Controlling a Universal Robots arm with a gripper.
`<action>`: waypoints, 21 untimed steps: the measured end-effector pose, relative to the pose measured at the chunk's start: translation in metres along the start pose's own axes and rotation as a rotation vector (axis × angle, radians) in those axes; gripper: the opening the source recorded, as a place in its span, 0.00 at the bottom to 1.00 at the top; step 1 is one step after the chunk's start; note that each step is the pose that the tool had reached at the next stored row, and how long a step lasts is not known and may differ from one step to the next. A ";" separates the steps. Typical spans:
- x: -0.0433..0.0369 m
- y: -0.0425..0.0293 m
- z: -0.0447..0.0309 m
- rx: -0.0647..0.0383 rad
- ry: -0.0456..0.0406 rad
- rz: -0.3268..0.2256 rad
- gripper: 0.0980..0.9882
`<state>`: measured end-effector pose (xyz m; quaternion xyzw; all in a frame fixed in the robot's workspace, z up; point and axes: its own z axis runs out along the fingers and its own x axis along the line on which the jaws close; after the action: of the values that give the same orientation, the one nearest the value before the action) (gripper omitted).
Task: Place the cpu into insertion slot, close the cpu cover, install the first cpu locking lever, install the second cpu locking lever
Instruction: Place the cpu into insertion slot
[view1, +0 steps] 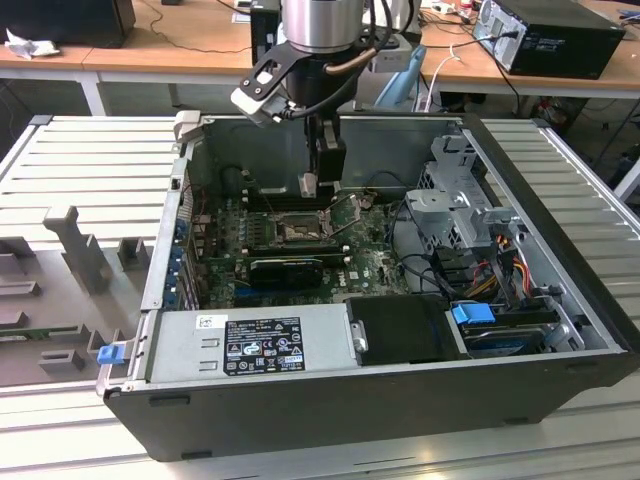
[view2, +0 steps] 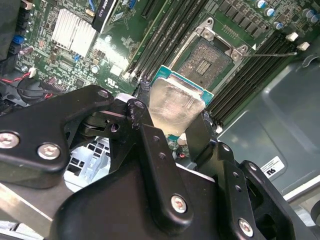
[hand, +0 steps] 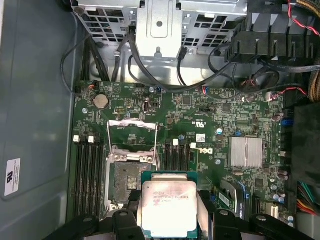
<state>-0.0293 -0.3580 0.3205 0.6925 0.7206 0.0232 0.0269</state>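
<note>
The cpu (hand: 169, 207), a small flat square chip with a pale silver-grey metal top, is pinched between the black gripper's (hand: 169, 214) fingers (view2: 146, 122).
In the exterior view it hangs at one o'clock from the square black-framed insertion slot (view1: 297, 230); the thin silver-grey cpu cover (hand: 132, 123) stands open.

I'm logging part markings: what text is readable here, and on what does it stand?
No text reads well enough to quote.
Power supply label: too small.
The cpu, held by the gripper: faint print, unreadable.
Case wall sticker: too small.
</note>
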 end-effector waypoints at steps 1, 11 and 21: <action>0.0000 -0.0001 0.0012 0.000 0.0000 0.001 0.48; 0.0004 -0.0010 0.0150 0.000 -0.0025 0.033 0.48; 0.0005 -0.0016 0.0234 -0.001 0.0031 0.034 0.48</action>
<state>-0.0293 -0.3576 0.2971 0.7045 0.7088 0.0252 0.0258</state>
